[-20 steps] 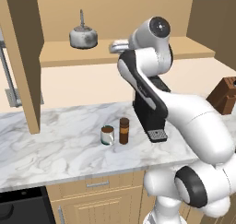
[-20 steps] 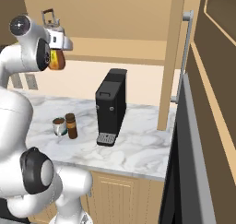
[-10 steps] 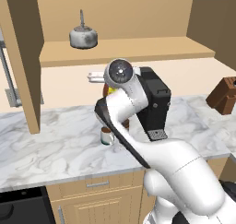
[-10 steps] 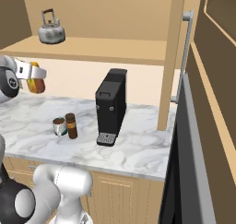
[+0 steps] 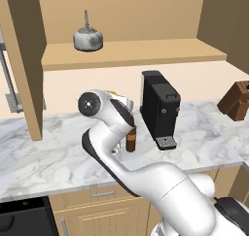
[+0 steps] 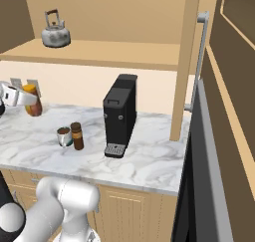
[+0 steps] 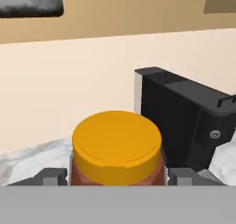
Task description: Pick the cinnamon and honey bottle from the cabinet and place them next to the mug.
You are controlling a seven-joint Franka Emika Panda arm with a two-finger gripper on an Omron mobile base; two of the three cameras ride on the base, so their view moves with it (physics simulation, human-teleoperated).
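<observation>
Marble counter [image 6: 149,156] runs across mid-frame; I've got the gripper [image 7: 117,178] clamped on the honey bottle [image 6: 32,99] at far left of the right base view, carried upright. Cinnamon [image 6: 76,136] already stands just beside the mug [image 6: 63,136]. Free counter lies left of the mug; coffee machine [image 6: 119,115] crowds the right.

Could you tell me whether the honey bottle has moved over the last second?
Yes. In the right base view the honey bottle has come down from beside the kettle to just above the counter.
</observation>
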